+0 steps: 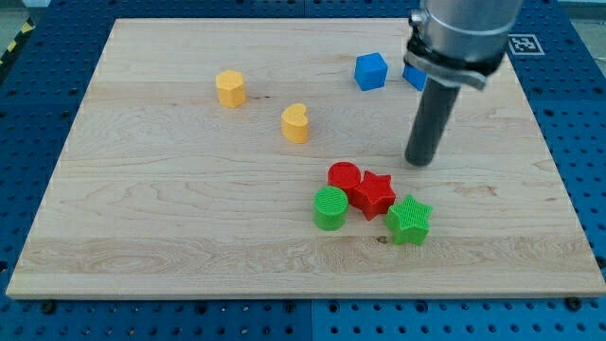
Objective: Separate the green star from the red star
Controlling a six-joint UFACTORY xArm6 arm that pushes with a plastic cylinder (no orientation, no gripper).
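Observation:
The green star [409, 220] lies at the view's lower right of the wooden board, touching the red star [374, 193] at its upper left. A red cylinder [344, 177] touches the red star's left side, and a green cylinder [330, 207] sits just below it. My tip [419, 161] rests on the board above the two stars, a short gap up and to the right of the red star, touching no block.
A blue cube [371, 71] and a second blue block [414, 76], partly hidden behind the rod, lie near the view's top. A yellow block [230, 88] and a yellow heart-like block [296, 123] lie at upper left. The wooden board [142, 237] sits on a blue pegboard.

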